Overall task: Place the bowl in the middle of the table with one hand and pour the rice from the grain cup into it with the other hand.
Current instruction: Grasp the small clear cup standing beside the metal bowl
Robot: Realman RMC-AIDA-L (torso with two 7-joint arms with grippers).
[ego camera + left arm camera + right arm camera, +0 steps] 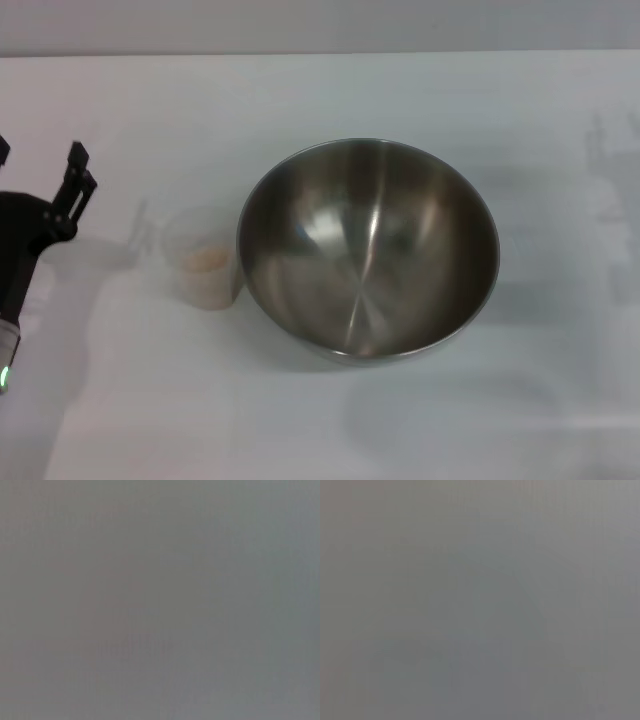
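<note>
The steel bowl (368, 248) stands empty near the middle of the white table (320, 90). Just to its left, nearly touching its rim, stands the upright frosted grain cup (203, 257) with the pale rice (208, 259) inside. At the far left edge of the head view my left gripper (40, 162) is open, holds nothing and sits well apart from the cup. The right gripper is out of view. Both wrist views show only plain grey.
Bare white tabletop (560, 400) lies to the right of the bowl and in front of it. The table's far edge (320, 53) runs along the top of the head view.
</note>
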